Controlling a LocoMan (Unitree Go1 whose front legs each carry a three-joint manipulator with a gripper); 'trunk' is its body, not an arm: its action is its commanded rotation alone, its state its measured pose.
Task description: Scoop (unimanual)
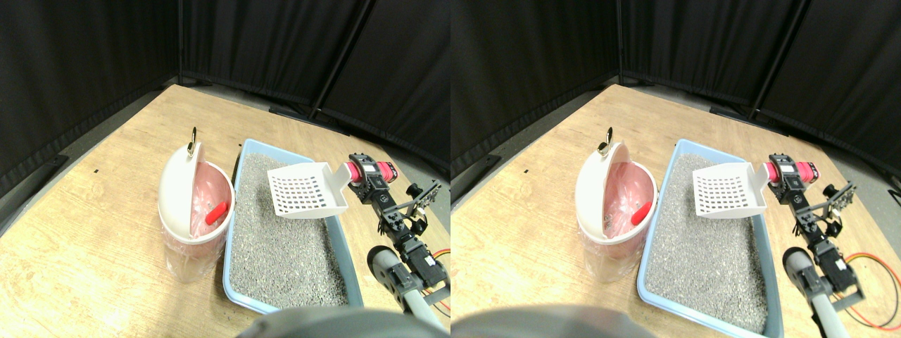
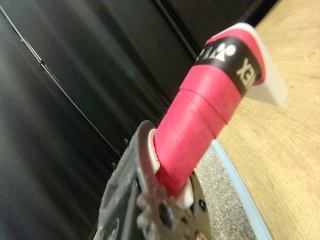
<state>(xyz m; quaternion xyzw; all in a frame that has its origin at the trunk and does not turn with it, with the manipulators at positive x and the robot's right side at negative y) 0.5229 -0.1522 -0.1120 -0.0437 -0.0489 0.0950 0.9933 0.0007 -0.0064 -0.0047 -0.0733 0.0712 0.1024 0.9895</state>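
Observation:
A white slotted scoop [image 1: 307,190] hangs above the grey litter [image 1: 281,246] at the far right of the light blue litter tray [image 1: 236,282]. Nothing shows in its basket. My right gripper [image 1: 362,181] is shut on the scoop's red-wrapped handle [image 1: 380,170], reaching in from the lower right. In the wrist view the red handle [image 2: 200,125] runs out of the dark jaw frame, with litter [image 2: 220,200] and the tray rim [image 2: 240,185] below it. Left of the tray stands a white swing-lid bin [image 1: 184,193] with a pink liner and a red piece [image 1: 216,211] inside.
Everything stands on a wooden table top [image 1: 91,232] enclosed by black curtains [image 1: 281,49]. Red and yellow cables [image 1: 442,255] lie beside my arm at the right. The bin touches the tray's left wall.

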